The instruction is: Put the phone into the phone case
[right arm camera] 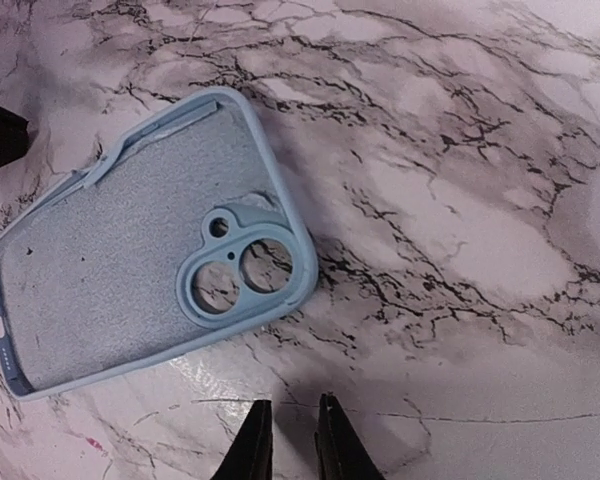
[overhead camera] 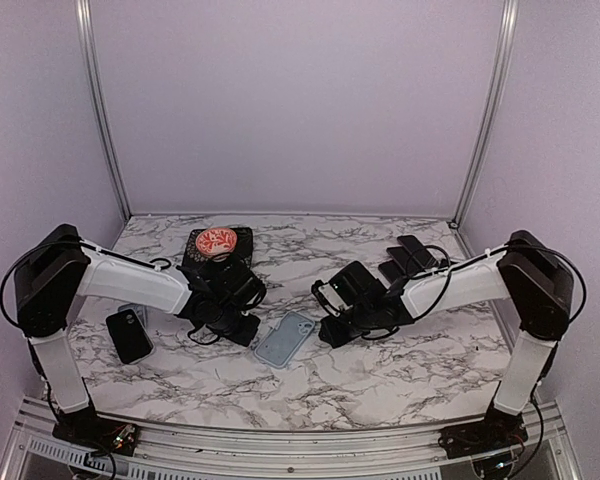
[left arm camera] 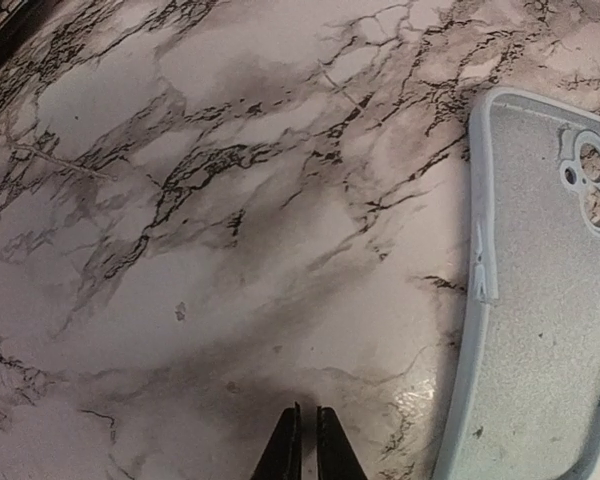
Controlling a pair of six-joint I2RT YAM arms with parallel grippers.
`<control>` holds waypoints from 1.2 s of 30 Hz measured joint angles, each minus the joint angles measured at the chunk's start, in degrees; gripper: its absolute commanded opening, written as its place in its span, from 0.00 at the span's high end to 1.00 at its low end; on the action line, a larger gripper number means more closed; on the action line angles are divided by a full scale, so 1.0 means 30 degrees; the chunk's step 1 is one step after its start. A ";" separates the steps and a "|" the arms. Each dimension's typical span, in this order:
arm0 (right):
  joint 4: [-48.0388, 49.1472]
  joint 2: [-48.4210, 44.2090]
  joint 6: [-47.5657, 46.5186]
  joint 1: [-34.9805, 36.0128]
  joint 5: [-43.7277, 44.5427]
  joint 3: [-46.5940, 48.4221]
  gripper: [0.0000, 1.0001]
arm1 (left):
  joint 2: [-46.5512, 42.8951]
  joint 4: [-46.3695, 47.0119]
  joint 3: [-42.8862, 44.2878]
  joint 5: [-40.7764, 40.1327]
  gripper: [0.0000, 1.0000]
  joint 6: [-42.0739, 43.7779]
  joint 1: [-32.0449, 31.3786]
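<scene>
Top external, phone case (overhead camera: 285,341) lying empty; black phone (overhead camera: 129,334) well apart, leftward

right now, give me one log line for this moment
phone: on table, outside case | case: empty, open side up | left gripper: shut, empty | right gripper: nearly shut, empty

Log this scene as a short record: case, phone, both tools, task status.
phone case: light blue, open side up on the marble table, between the two arms
phone: black, flat on the table by the left arm, apart from the case
left tool: tips all but touching, empty, beside the case's long edge
right tool: narrow gap, empty, just off the case's camera-hole end
task status: phone not yet in the case
</scene>
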 measured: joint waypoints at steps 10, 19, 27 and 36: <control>0.0219 0.1712 0.0095 0.0000 0.0335 0.2004 0.86 | 0.0641 0.1035 0.0605 0.1982 0.92 0.1464 -0.1297; -0.0168 0.2273 -0.0321 -0.0102 0.1384 0.2871 0.86 | 0.0991 0.1931 0.0831 0.3796 0.91 0.1974 -0.1996; -0.2361 -0.0882 -0.0940 -0.2550 0.2769 0.2863 0.32 | -0.0372 0.1858 0.0379 0.2754 0.60 0.1501 -0.1268; -0.3854 -0.3271 -0.0576 -1.1380 0.6863 0.3519 0.01 | -0.3373 0.1938 0.0262 0.0984 0.01 0.0058 0.0022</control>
